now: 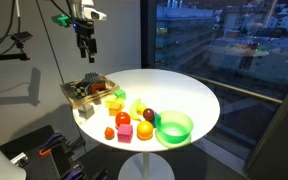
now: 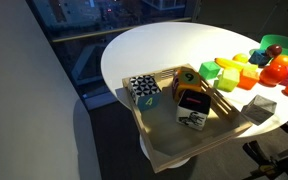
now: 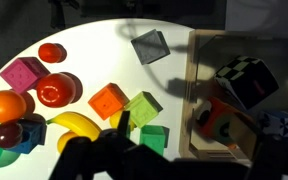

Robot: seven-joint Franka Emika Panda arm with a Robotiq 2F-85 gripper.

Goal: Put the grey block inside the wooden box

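Note:
The grey block [image 3: 149,46] lies on the white table just outside the wooden box's wall; it also shows in an exterior view [image 2: 261,106]. The wooden box [image 2: 154,118] is a shallow tan crate at the table's edge, holding several patterned cubes; it shows in another exterior view [image 1: 72,97] and in the wrist view [image 3: 192,95]. My gripper [image 1: 85,50] hangs high above the box, empty, with its fingers apart. In the wrist view it is only a dark shape along the bottom edge.
A bright-green bowl [image 1: 174,128] stands at the table's near side. Loose coloured blocks and toy fruit lie between bowl and box: a green cube [image 3: 142,107], an orange cube [image 3: 108,100], a banana [image 3: 76,125], a tomato [image 3: 54,91]. The round table [image 1: 184,95] stands by a window.

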